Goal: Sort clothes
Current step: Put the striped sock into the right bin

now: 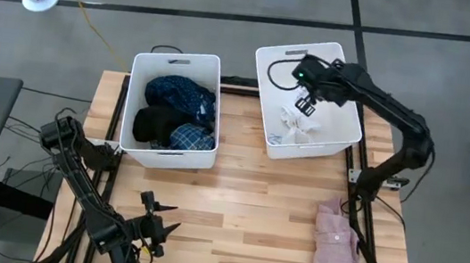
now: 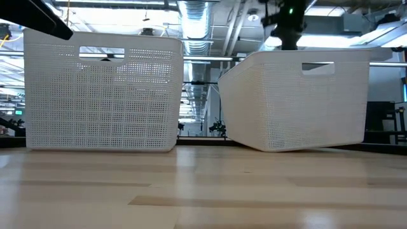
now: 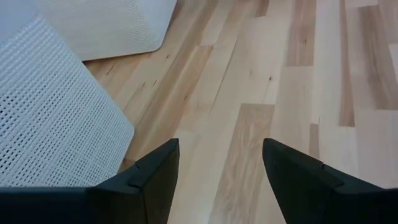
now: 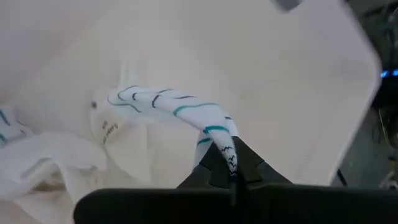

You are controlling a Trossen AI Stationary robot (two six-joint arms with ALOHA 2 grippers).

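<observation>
The wooden bench [image 1: 241, 231] filled the middle of the high view, with two white bins at its upper edge. The left bin [image 1: 135, 92] held dark clothes: a navy patterned piece [image 1: 178, 94], a black one [image 1: 155, 124] and a blue plaid one [image 1: 193, 137]. The right bin [image 1: 348, 127], tilted, held a white garment [image 1: 297, 126]. A pale pink garment [image 1: 334, 248] lay at the bench's lower right. The right gripper [image 1: 307, 103] hung over the right bin, its jaws pinched shut on a white, teal-marked garment [image 4: 177, 107]. The left gripper [image 1: 161, 219] waited at lower left, jaws parted and empty.
</observation>
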